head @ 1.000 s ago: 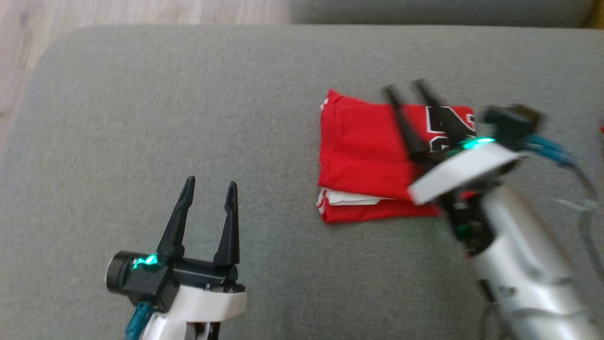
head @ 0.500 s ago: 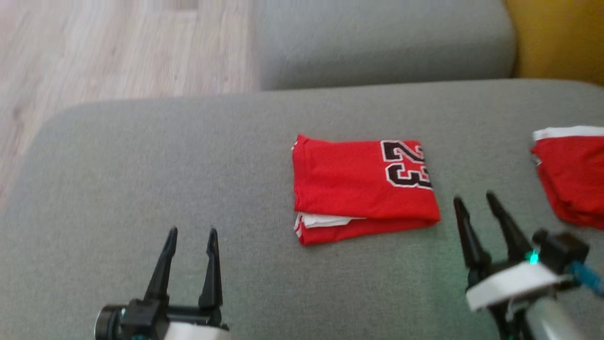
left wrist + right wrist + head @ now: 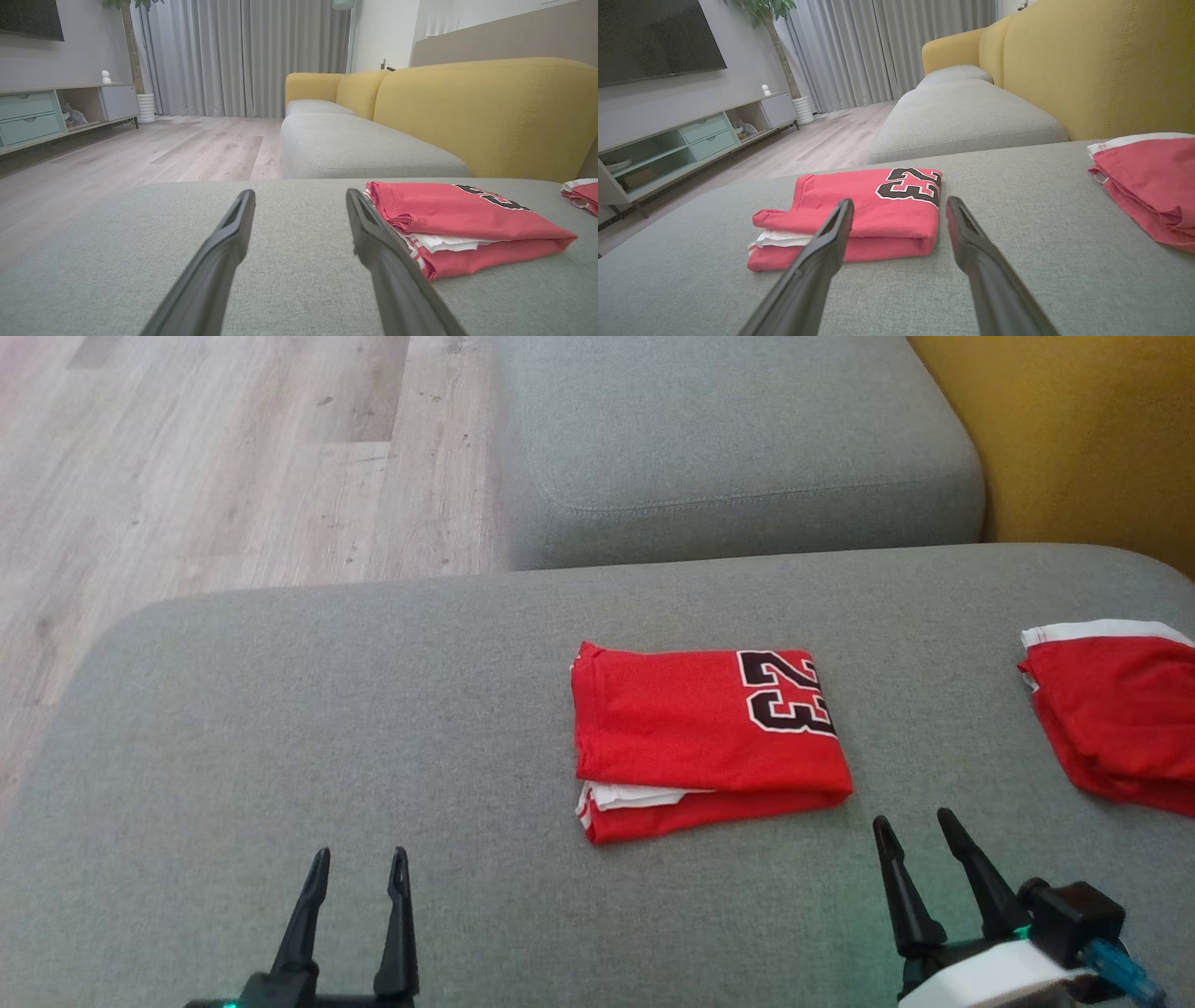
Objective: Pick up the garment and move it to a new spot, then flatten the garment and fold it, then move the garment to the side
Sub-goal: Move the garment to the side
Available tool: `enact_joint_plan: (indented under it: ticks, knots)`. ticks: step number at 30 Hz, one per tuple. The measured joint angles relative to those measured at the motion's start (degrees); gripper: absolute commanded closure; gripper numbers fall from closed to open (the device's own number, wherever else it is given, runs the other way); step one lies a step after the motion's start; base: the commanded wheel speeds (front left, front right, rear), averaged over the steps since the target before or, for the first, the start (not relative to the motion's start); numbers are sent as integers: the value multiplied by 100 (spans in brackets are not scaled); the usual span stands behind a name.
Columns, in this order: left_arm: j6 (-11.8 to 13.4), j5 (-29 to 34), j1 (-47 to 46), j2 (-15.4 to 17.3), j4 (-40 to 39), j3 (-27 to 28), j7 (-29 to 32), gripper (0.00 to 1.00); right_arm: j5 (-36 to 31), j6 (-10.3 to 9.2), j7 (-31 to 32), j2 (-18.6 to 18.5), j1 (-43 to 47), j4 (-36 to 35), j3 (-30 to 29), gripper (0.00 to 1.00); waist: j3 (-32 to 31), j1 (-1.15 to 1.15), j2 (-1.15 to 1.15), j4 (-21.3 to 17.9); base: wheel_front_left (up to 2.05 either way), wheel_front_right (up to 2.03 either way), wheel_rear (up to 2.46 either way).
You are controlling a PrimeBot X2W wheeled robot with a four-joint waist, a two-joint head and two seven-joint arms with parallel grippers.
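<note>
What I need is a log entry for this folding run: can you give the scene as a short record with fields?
surface: grey sofa cushion
task garment: red jersey, folded, number 23 on top, lying flat mid-cushion
second garment: red with white trim, at the cushion's right, apart from the jersey
left gripper: open, empty, left of the jersey
right gripper: open, empty, near the jersey's near right corner, not touching
floor: pale wood
</note>
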Motion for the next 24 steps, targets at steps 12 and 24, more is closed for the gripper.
enact_joint_plan:
  ticks: [12,24]
  knots:
    - [-1,-21,17,0,108,8,0,0,-138,0,0,30,1,22,-43,0,-41,0,0,-3,0,0,0]
    - [57,-30,20,0,105,-1,0,0,-141,0,0,68,-1,88,-54,0,-37,0,0,-47,0,0,0]
